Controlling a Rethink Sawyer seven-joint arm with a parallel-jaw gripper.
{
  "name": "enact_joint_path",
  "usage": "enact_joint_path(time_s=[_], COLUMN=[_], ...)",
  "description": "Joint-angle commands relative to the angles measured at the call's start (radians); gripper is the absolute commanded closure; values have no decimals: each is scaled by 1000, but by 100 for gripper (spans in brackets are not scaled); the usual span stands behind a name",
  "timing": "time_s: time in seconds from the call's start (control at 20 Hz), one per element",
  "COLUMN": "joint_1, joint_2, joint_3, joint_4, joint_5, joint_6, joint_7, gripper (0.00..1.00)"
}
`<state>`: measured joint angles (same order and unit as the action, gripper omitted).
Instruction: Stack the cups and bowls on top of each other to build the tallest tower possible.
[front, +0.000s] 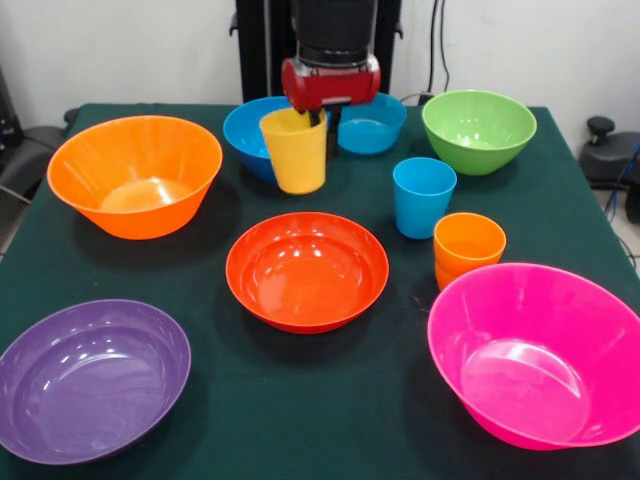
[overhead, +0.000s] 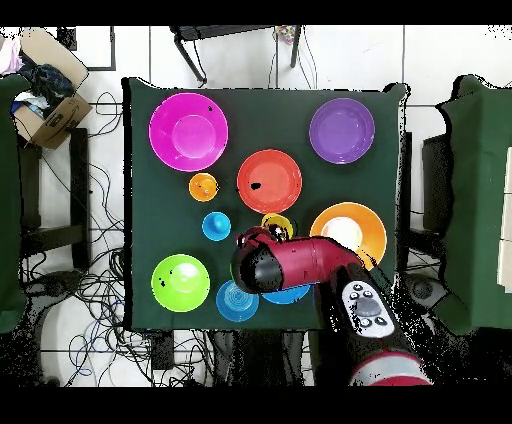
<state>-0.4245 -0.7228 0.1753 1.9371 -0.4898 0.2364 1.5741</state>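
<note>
The hand (front: 318, 118) grips the yellow cup (front: 294, 150) by its rim, upright, mouth up, in the upper centre of the front view. No tower stands yet: every bowl lies separate on the bench (front: 300, 420). The big orange bowl (front: 135, 175), the likely base, sits at upper left; the red-orange bowl (front: 307, 270) lies directly below the cup. Open cloth runs between them, so a sideways carry looks unobstructed.

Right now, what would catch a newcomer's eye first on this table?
The red tool at the far side holds the yellow cup by its rim, lifted and tilted in front of a blue bowl. Nearest the camera sit the big pink bowl and purple bowl, with the red-orange bowl mid-table.
</note>
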Motion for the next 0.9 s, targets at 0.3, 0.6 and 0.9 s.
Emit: enact_joint_path(time_s=[0.3,0.6,0.9], joint_1=[-72,-130,-221], joint_2=[-154,-127,-53], joint_3=[208,248,278], joint_4=[-27,-55,-84], joint_5=[42,-23,-134], joint_6=[337,377,347], joint_7=[-153,-221,-293], gripper=[100,100,100])
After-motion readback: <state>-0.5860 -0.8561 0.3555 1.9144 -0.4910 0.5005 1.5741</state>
